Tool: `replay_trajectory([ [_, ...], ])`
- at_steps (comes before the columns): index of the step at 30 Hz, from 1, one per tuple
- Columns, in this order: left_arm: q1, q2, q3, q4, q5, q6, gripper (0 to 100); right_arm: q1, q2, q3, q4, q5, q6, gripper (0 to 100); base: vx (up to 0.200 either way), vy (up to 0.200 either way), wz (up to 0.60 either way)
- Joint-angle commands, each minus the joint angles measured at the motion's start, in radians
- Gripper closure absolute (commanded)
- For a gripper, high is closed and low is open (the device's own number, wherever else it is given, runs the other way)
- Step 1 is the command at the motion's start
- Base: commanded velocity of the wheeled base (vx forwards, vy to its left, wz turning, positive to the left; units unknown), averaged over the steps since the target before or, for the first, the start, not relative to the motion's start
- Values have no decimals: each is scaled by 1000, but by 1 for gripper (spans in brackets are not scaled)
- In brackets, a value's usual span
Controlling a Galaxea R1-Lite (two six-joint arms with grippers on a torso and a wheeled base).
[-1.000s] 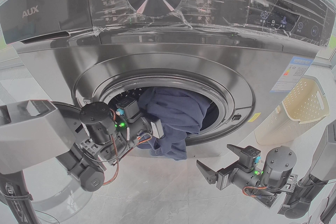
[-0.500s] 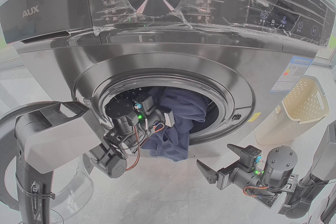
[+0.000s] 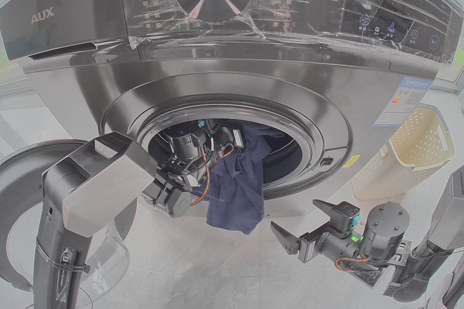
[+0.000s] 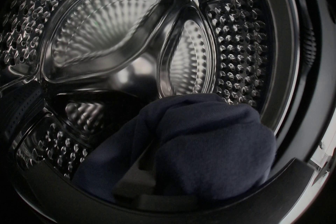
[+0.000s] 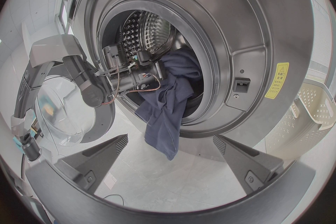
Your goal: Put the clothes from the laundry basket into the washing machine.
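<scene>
Navy garment [image 3: 237, 194] trails from the drum [image 4: 105, 25] because only its top is in with your left gripper [image 3: 240, 137], grip hidden; right gripper [image 3: 295, 214] agape.

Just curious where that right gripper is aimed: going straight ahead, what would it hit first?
Probably the navy garment's tail hanging from the washing machine's opening: the right gripper points at it across the floor, though depth is unclear.
</scene>
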Motion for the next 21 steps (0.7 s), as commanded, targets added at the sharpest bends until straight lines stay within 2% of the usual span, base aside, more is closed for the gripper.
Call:
replay_trajectory([
  [1, 10, 58, -169, 68, 36, -8, 100, 1, 13, -1, -2, 0, 0, 0, 0, 0, 0],
  [3, 16, 61, -192, 84, 40, -9, 100, 1, 13, 0, -2, 0, 0, 0, 0, 0, 0],
  [8, 25, 63, -230, 116, 63, -34, 100, 1, 13, 0, -2, 2, 0, 0, 0, 0, 0],
  [13, 31, 63, -238, 116, 66, -34, 100, 1, 14, -1, -2, 3, 0, 0, 0, 0, 0],
  [14, 30, 63, -235, 116, 66, -35, 0, 1, 14, -1, -2, 3, 0, 0, 0, 0, 0],
  [19, 19, 57, -218, 117, 65, -41, 0, -3, 14, -1, -2, 3, 0, 0, 0, 0, 0],
  [21, 10, 23, -156, 133, 65, -48, 0, -4, 14, -1, -2, 3, 0, 0, 0, 0, 0],
])
